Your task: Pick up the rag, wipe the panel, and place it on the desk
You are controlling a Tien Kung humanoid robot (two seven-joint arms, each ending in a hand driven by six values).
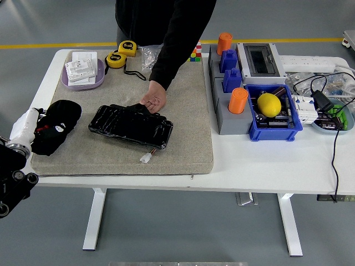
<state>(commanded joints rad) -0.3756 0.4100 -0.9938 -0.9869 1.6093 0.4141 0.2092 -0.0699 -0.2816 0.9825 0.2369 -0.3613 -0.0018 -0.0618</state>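
Gripping the dark rag [56, 126] at the frame's left edge, the left hand [51, 131] looks closed around it over the mat [183, 144]. Next comes carrying it right onto the black panel [131, 126], which a person's hand [153, 100] steadies on the desk [266, 166].
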